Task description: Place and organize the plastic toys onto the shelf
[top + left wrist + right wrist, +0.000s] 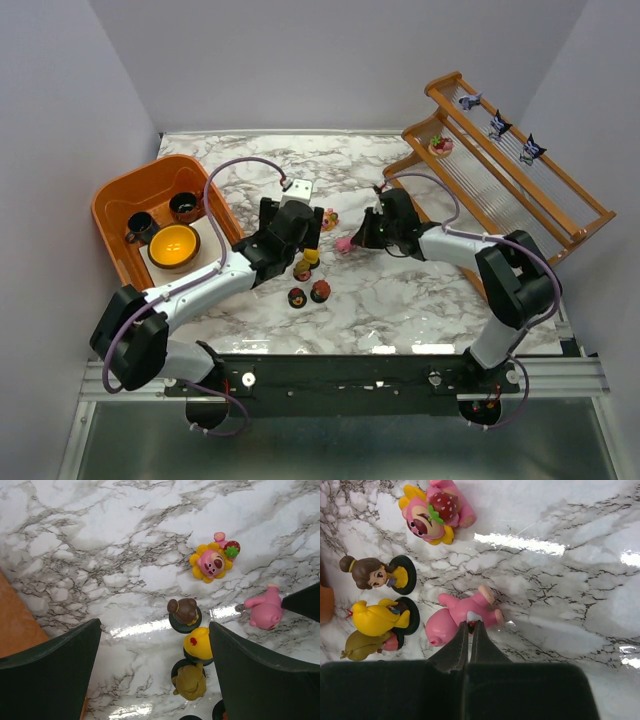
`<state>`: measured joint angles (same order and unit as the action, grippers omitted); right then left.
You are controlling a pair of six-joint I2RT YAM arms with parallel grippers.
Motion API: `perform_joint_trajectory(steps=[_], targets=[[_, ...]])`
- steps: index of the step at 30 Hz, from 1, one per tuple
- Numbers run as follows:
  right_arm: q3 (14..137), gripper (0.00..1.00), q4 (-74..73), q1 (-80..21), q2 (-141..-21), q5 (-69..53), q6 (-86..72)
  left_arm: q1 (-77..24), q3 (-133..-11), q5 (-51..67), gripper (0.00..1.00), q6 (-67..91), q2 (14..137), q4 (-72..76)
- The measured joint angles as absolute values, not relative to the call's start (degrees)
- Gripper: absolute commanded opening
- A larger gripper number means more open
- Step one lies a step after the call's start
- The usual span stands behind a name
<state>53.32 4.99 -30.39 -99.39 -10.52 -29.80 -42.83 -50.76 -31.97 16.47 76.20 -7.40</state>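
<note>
Tub (115, 205): far left of the table, orange, holding two dark cups (140, 227) and a yellow bowl (174, 246); only the overhead view shows it whole.
Left gripper (154, 630): jaws spread wide, holding nothing, hanging over the standing toys.
Standing toys: a brown-haired figure (184, 612), a yellow one (199, 642) and an olive one (190, 682) stand in a row, upright on dark round bases.
Sunflower toy (211, 564): lies flat, face up, farther off than the row.
Pink toy (462, 612): at mid-table, right of the row. It lies on its side, long axis roughly left to right, head toward the row, feet to the right.
Right gripper (470, 627): jaws pressed together, tips against the pink toy. Whether they pinch a bit of it, I cannot tell.
Shelf (447, 84): far right, slanted, seen only from overhead. Three dark toys (499, 125) sit along its upper tier and one pink-yellow toy (441, 146) on the lower.
</note>
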Motion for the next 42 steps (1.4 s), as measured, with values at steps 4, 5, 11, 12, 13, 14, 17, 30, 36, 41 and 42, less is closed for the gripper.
perform_joint_trajectory(steps=[4,5,11,12,13,14,17,30,36,41,42], targets=[[52.64,0.01,5.13,-30.63,-97.91,-8.93,-32.82,-42.83,-50.76,-29.23,0.99,17.74,77.91,-7.44],[52.64,0.01,5.08,-30.74,-97.69,-8.47,-33.74,-42.83,-50.76,-28.01,0.99,18.28,78.26,-7.42],[52.42,0.01,4.34,-31.2,-94.65,-5.87,-39.42,-42.85,-50.76,-22.5,0.99,21.43,78.61,-6.52],[52.4,0.01,4.05,-31.24,-93.71,-5.32,-40.51,-42.83,-50.76,-21.54,0.99,22.28,78.61,-5.93],[52.4,0.01,3.77,-31.29,-92.79,-4.93,-41.54,-42.83,-50.76,-20.69,0.99,23.05,78.63,-5.32],[52.4,0.01,3.68,-31.29,-92.03,-4.69,-42.26,-42.83,-50.76,-19.84,0.99,23.86,78.67,-4.6],[52.4,0.01,3.38,-31.33,-89.19,-4.12,-45.06,-42.83,-50.98,-17.23,0.99,26.5,79.46,-1.76],[50.94,0.01,3.36,-31.33,-85.58,-5.63,-53.1,-42.83,-49.56,-11.55,0.93,33.3,82.89,12.01],[50.72,0.01,3.38,-31.35,-85.58,-6.72,-54.81,-42.83,-49.15,-10.66,0.91,34.37,83.83,15.66],[50.7,0.01,3.4,-31.42,-85.56,-6.92,-56.23,-42.83,-49.15,-10.81,0.83,36.1,85.86,15.64],[50.7,0.01,3.4,-31.44,-85.54,-6.94,-56.49,-42.83,-49.15,-10.83,0.8,36.42,86.0,15.46]])
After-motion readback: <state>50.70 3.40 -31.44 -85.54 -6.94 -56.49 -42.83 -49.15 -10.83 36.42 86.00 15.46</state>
